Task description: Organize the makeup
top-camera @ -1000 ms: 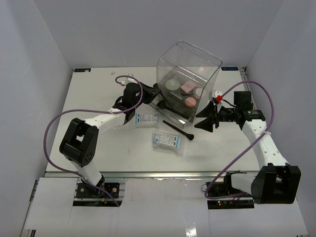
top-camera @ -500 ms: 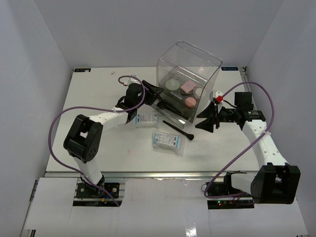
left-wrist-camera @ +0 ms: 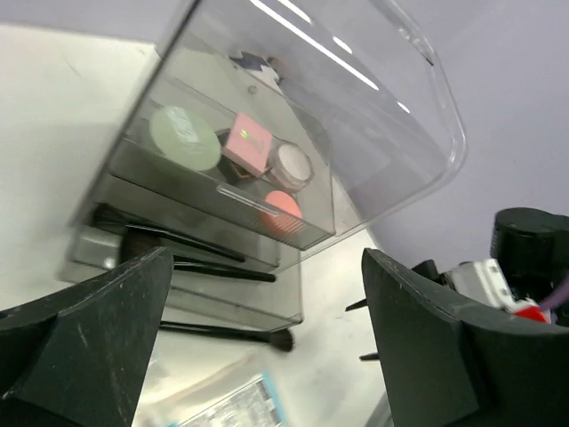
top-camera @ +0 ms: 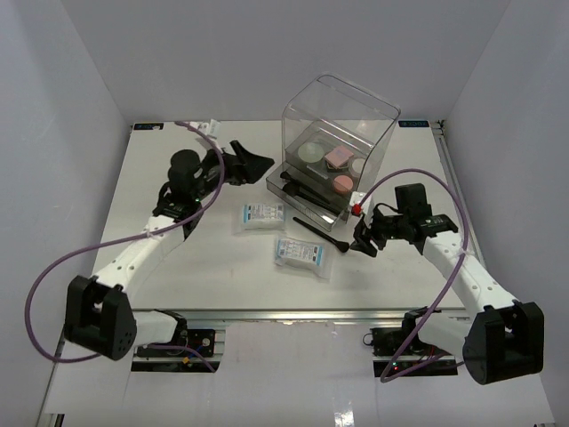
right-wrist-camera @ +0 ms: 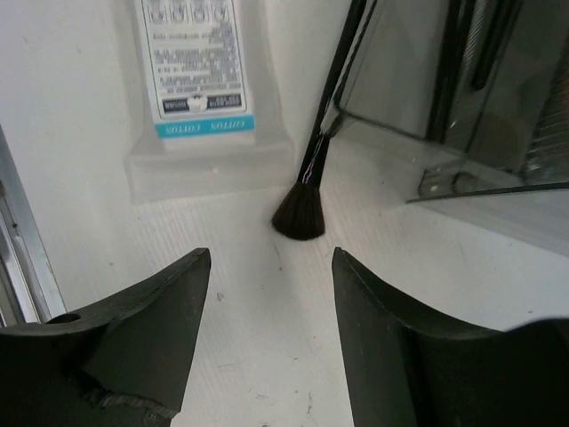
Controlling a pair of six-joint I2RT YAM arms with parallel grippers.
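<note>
One thin black brush (top-camera: 322, 236) lies on the table in front of the clear box (top-camera: 342, 133), its fan head (right-wrist-camera: 300, 213) just ahead of my open right gripper (right-wrist-camera: 269, 258), which holds nothing. Two white-blue sachets (top-camera: 264, 214) (top-camera: 300, 253) lie left of it. Other black brushes (left-wrist-camera: 169, 236) rest in the box's open lower drawer (left-wrist-camera: 222, 298). In the upper drawer sit a pale round pad (left-wrist-camera: 184, 138), a pink square puff (left-wrist-camera: 249, 142), a white round pad (left-wrist-camera: 291, 165) and a pink round puff (left-wrist-camera: 282, 203). My left gripper (top-camera: 244, 165) hangs wide open left of the box, empty.
The box stands at the back centre of the white table (top-camera: 178, 267), its drawers facing the near side. Grey walls close in the left, right and back. A purple cable (top-camera: 53, 276) loops beside the left arm, another beside the right arm (top-camera: 462, 276).
My left gripper opened wide and drew back left from the drawer. My right gripper dropped down and forward to just right of the loose brush's head.
</note>
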